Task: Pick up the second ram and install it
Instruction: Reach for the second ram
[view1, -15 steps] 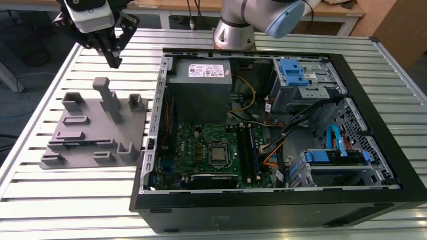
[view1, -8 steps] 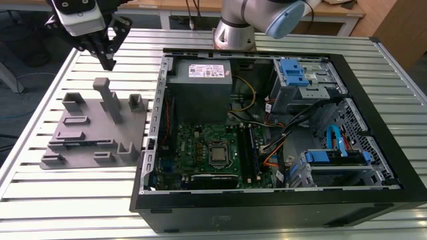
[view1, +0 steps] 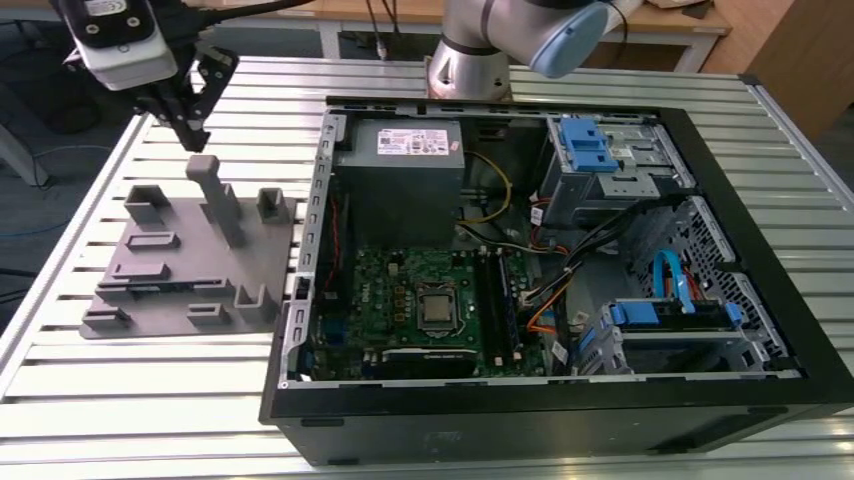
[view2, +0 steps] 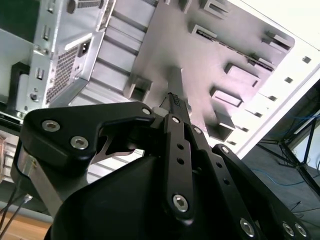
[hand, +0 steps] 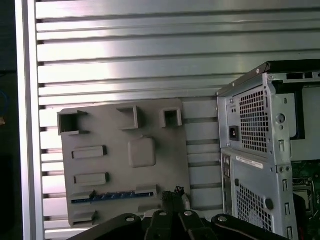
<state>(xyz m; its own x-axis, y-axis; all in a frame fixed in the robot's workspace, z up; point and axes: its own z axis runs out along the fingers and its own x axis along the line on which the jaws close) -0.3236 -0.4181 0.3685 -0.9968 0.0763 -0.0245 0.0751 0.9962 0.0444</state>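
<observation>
**RAM stick (view1: 163, 288) in fixture (view1: 147, 265) slot, claw (view1: 191, 135) above**

Claw hangs over fixture's far end by tall post (view1: 220, 200), fingers pressed together, nothing btwn them. RAM stick sits edge-up in slot near fixture's near edge, well apart from claw. Long axis lies flat, running approx the exterior view's left-right. Open PC case (view1: 534, 420) at the exterior view's right.

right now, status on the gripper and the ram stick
Gripper shut, over grey fixture. Ram stick lying in fixture slot, not gripped. Tall post close by gripper.
</observation>
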